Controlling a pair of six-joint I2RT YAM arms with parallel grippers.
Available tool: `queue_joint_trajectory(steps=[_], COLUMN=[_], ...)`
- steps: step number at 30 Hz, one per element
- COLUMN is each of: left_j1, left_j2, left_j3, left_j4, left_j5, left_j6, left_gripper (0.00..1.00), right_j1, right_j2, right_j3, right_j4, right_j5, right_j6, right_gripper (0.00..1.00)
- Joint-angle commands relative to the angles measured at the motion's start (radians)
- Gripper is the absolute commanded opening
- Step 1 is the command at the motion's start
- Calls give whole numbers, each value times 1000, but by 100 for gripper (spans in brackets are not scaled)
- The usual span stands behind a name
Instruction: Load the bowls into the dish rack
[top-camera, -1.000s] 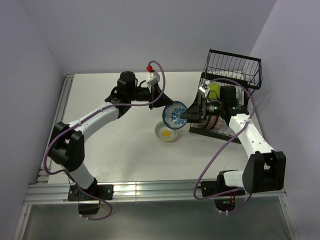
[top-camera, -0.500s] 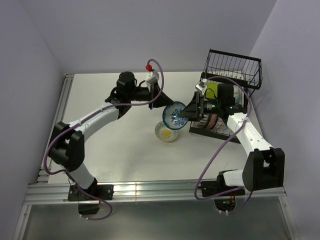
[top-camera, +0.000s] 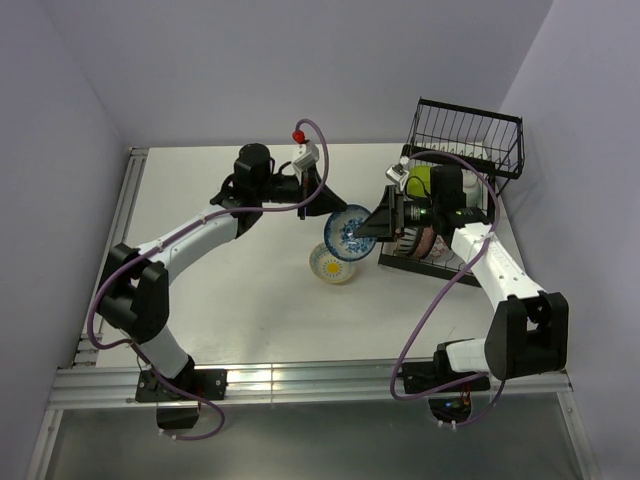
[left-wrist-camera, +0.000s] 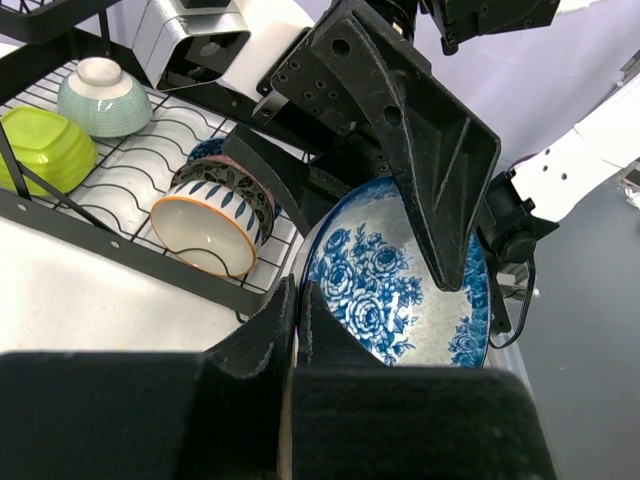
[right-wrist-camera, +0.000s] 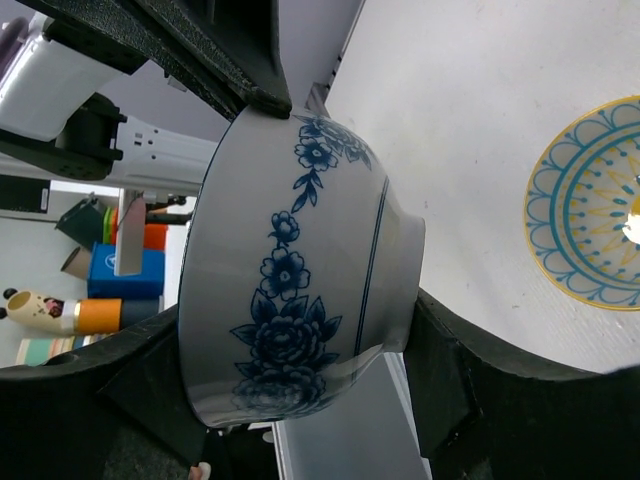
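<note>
The blue-and-white floral bowl (top-camera: 348, 232) hangs on edge in mid-air left of the dish rack (top-camera: 470, 135). My left gripper (top-camera: 328, 208) is shut on its rim; the left wrist view shows the fingers (left-wrist-camera: 270, 330) pinching the bowl's edge (left-wrist-camera: 400, 290). My right gripper (top-camera: 372, 228) is open, one finger across the bowl's mouth and one behind its foot. The bowl (right-wrist-camera: 290, 280) fills the gap between those jaws. In the rack (left-wrist-camera: 100, 215) lie a pale teal bowl (left-wrist-camera: 105, 95) and two patterned bowls nested on their sides (left-wrist-camera: 215, 215).
A small bowl with a yellow and blue inside (top-camera: 332, 265) sits on the table just below the held bowl and also shows in the right wrist view (right-wrist-camera: 595, 215). A lime-green dish (left-wrist-camera: 40, 145) lies in the rack. The rack's tall basket end faces the back wall.
My right gripper has moved left and closed in around the blue-and-white bowl. The left gripper has held the bowl nearly still.
</note>
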Motion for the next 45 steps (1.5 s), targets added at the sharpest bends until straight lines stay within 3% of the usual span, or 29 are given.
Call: queue_joint_trajectory(steps=[1, 2, 3, 6, 10, 17, 18, 20, 21, 25, 30, 38, 45], left_j1=[3, 3, 3, 3, 3, 3, 3, 3, 3, 2, 3, 5, 6], left_j2=[-38, -39, -41, -42, -42, -71, -73, -82, -85, -78, -96, -50, -127], left_j3=[14, 15, 15, 25, 38, 23, 20, 21, 28, 67, 87, 219, 107], left_j4=[10, 4, -2, -48, -111, -129, -135, -154, -166, -290, -327, -511, -394], left_j5=[17, 18, 18, 17, 8, -29, -38, -51, -61, -111, -179, -341, -472], left_j6=[26, 29, 31, 54, 89, 97, 100, 118, 127, 180, 194, 103, 94], left_gripper=[0, 0, 0, 2, 36, 71, 79, 83, 91, 99, 99, 100, 99], right_j1=[4, 4, 0, -7, -44, -115, -145, -194, -213, -328, -426, -561, -674], right_j2=[-22, -22, -23, -29, -60, -110, -117, -133, -140, -152, -134, -111, -48], right_j3=[52, 55, 60, 77, 68, 45, 43, 54, 64, 112, 204, 351, 451], right_j4=[-12, -21, -35, -94, -113, -188, -232, -297, -367, -573, -910, -1041, -1127], right_j5=[-32, -32, -32, -29, -17, -15, -15, -9, -9, 0, 52, 258, 446], right_j6=[-37, -48, -59, -100, -103, -155, -192, -252, -281, -501, -808, -947, -1054], right_gripper=[33, 5, 0, 0, 0, 0, 0, 0, 0, 0, 0, 0, 0])
